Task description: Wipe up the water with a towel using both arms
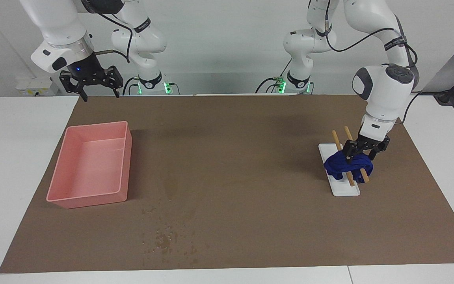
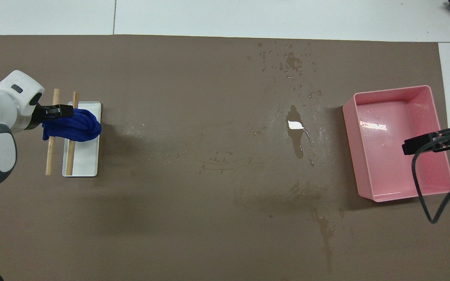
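Brown mat (image 1: 250,157): both views show water (image 2: 296,130); left pincer (image 1: 359,157) straddling towel (image 1: 347,165); right pincer (image 1: 99,90) spread.

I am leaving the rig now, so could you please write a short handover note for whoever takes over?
Left gripper: down at the towel, fingers either side of its top; grip not confirmed.
Right gripper: open, waiting in the air near the pink tray.
The towel is draped over two wooden sticks on the white rack at the left arm's end.
Water: puddle and droplets on the brown mat, mid-table beside the tray.
Done: the reach. Left: lifting the towel and all the wiping.
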Robot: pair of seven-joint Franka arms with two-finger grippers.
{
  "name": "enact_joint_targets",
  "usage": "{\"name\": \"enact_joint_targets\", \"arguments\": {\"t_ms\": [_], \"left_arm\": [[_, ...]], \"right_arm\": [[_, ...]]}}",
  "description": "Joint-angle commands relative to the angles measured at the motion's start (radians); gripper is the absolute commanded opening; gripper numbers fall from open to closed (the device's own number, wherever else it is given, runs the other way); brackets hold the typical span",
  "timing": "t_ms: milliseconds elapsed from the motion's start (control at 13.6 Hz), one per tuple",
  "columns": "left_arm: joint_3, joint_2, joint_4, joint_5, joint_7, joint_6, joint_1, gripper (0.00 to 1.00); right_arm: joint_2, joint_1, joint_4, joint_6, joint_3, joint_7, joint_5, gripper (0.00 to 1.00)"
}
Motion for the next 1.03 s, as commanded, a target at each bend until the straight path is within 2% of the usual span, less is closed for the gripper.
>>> {"name": "enact_joint_targets", "arguments": {"t_ms": [0, 73, 367, 441, 514, 587, 808, 954], "left_arm": [[0.004, -0.036, -0.035, 0.018, -0.042, 0.013, -0.008, 0.36], [0.003, -0.036, -0.034, 0.018, -0.042, 0.013, -0.006, 0.32], [0.004, -0.035, -0.026, 0.02, -0.042, 0.013, -0.006, 0.25], [0.004, -0.035, -0.026, 0.02, -0.042, 0.013, -0.006, 0.18], [0.004, -0.035, -0.026, 0.02, -0.042, 0.013, -0.006, 0.04], [0.004, -0.035, -0.026, 0.02, -0.042, 0.012, -0.006, 0.0], [0.003, -0.035, -0.025, 0.032, -0.042, 0.007, -0.003, 0.0], [-0.002, -0.02, 0.047, 0.018, -0.083, -0.09, 0.0, 0.0]], "right_arm": [[-0.02, -0.006, -0.022, 0.002, 0.005, 0.009, 0.017, 1.0], [-0.023, -0.006, -0.026, 0.002, 0.005, 0.009, 0.017, 1.0], [-0.027, -0.005, -0.036, 0.002, 0.006, 0.011, 0.017, 1.0], [-0.027, -0.005, -0.038, 0.004, 0.006, 0.012, 0.017, 1.0], [-0.032, -0.005, -0.042, 0.005, 0.006, 0.022, 0.02, 1.0], [-0.038, -0.005, -0.056, 0.005, 0.006, 0.044, 0.029, 1.0], [-0.049, -0.005, -0.078, 0.004, 0.006, 0.115, 0.084, 1.0], [-0.059, -0.005, -0.096, 0.002, 0.006, 0.144, 0.11, 1.0]]}}
